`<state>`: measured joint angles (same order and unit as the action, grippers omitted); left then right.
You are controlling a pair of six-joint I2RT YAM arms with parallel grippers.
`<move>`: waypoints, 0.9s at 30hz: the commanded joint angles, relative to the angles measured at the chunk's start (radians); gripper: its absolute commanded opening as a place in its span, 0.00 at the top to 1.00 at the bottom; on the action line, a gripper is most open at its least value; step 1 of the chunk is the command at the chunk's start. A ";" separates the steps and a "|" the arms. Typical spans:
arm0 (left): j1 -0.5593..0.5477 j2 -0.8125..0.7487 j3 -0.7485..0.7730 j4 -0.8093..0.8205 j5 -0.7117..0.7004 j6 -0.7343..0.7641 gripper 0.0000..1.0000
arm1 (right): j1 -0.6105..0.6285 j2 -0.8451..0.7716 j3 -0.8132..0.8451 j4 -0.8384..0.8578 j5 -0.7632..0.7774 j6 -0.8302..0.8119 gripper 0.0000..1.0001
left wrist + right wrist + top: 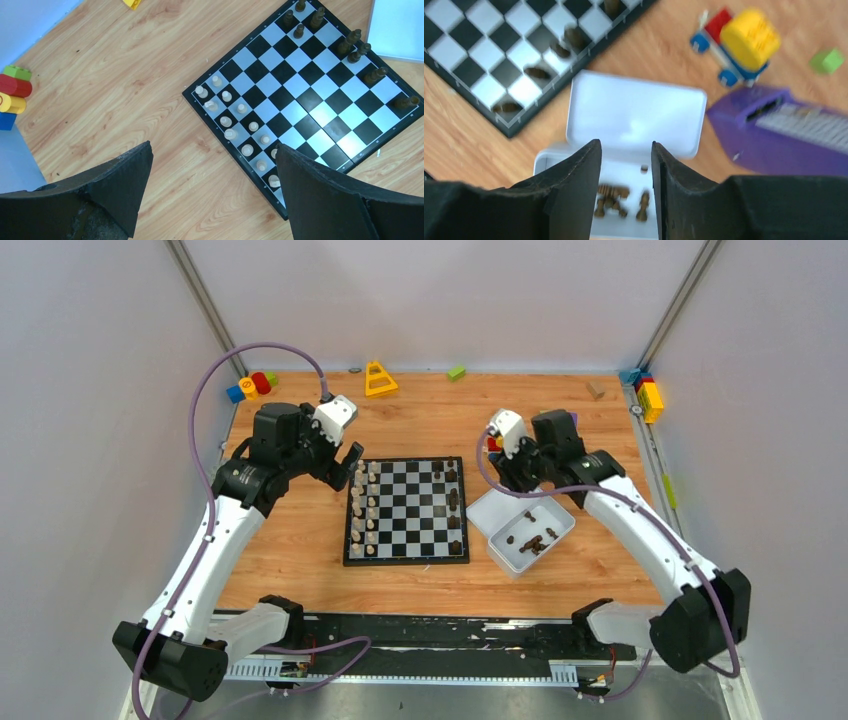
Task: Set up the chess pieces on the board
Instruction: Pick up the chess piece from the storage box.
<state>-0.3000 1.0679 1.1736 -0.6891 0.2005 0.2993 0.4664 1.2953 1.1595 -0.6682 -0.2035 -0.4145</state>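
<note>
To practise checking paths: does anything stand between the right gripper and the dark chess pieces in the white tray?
Nothing visible does. The right gripper hangs above the white tray; the dark chess pieces lie uncovered below it.

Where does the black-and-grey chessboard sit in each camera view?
Top external: black-and-grey checked chessboard, centre of picture.
Left wrist: upper right, turned diagonally.
Right wrist: top-left corner, blurred and cropped.
Shared landmark: dark brown chess pieces lining one board edge.

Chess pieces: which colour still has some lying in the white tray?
The dark brown ones: several lie in the white tray right of the board. The pale cream pieces stand on the board's left columns.
</note>
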 commanded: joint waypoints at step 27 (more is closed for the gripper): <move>0.007 0.016 -0.004 0.048 0.023 0.024 0.00 | -0.064 0.051 -0.356 0.048 -0.106 -0.046 0.60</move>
<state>-0.3000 1.0874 1.1732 -0.6758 0.2081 0.3035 0.4068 1.3293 0.8059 -0.6731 -0.2794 -0.4343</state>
